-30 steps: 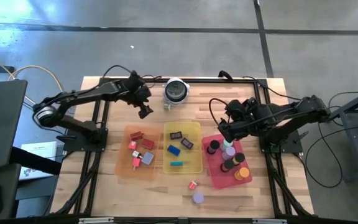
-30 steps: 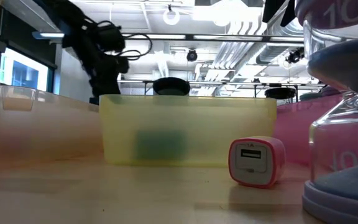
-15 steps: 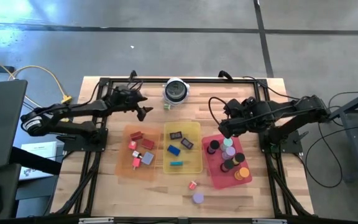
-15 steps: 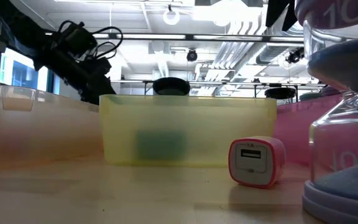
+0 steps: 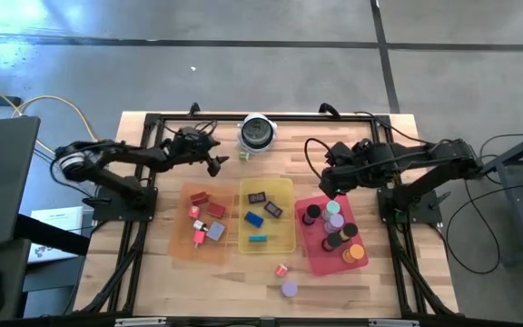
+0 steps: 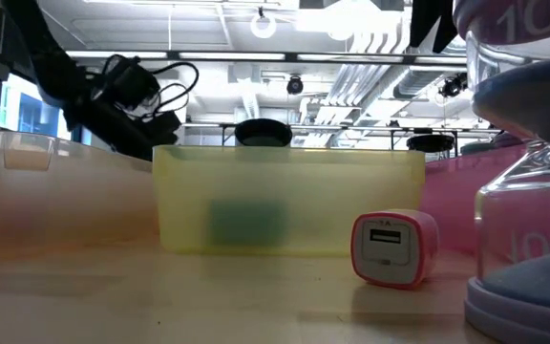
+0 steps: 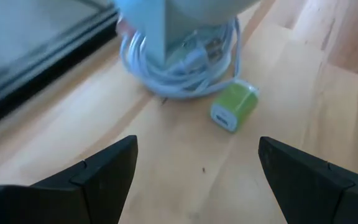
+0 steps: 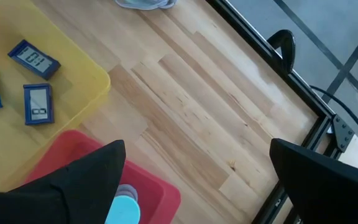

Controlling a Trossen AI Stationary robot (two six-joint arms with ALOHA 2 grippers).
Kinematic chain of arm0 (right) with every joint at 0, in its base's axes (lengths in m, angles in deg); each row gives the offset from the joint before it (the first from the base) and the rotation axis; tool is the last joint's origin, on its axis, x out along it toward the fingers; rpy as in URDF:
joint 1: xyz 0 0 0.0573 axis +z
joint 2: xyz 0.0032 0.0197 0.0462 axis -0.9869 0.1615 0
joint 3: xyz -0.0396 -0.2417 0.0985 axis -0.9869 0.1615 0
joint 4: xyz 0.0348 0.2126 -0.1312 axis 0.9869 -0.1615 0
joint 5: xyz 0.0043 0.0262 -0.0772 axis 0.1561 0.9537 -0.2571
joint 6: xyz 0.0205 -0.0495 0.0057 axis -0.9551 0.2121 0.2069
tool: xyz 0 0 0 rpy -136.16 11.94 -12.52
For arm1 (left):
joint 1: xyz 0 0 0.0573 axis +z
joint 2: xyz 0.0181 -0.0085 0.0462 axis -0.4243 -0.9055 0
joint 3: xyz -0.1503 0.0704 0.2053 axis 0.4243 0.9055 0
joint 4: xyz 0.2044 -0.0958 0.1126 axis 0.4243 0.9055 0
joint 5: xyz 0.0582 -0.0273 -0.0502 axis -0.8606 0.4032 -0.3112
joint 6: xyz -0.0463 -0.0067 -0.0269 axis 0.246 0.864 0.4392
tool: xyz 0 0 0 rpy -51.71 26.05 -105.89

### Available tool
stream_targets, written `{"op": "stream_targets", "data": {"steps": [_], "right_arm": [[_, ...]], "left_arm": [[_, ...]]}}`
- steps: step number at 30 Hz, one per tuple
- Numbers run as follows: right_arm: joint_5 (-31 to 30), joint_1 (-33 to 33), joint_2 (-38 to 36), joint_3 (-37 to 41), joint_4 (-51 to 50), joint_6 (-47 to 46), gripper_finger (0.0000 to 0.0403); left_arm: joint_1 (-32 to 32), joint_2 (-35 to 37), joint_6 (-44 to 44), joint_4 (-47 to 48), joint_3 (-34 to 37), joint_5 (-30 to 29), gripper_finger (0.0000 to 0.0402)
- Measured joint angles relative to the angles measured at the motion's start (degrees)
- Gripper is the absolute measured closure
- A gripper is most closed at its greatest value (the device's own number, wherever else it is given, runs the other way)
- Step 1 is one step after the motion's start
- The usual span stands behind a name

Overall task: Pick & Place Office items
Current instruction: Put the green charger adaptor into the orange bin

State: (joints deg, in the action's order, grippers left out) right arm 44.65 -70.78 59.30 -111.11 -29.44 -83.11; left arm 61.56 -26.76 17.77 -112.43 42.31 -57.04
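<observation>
Wooden table (image 5: 152, 282); yellow tray (image 6: 289, 196) blurs its contents.

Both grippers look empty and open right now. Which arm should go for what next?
Probably the left gripper: it hangs open by the coiled white cable, and the green charger lies loose on the table just ahead of its fingers. Ease it forward and down over the charger. The right gripper, open above the red tray, can wait.

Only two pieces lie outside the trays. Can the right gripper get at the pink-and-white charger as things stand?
Probably yes: the charger lies alone on bare table, nothing over it, and the right gripper is open and empty.
</observation>
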Motion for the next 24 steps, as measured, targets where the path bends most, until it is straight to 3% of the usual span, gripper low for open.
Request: {"op": "stream_targets", "data": {"steps": [6, 14, 24], "right_arm": [[0.18, -1.21, 0.00, 0.00, 0.11, 1.47, 0.0014], [0.17, -2.61, -0.01, 0.00, 0.49, 2.91, 0.0014], [0.68, -4.40, 0.00, 0.00, 1.56, 4.95, 0.0014]], "left_arm": [[-2.72, -6.49, -5.35, -10.44, -0.03, 0.38, 0.0075], [-6.11, -9.89, -17.21, -11.99, -0.05, 0.76, 0.0075], [-3.86, -17.40, -15.72, -21.69, -0.09, 3.57, 0.0075]]}}
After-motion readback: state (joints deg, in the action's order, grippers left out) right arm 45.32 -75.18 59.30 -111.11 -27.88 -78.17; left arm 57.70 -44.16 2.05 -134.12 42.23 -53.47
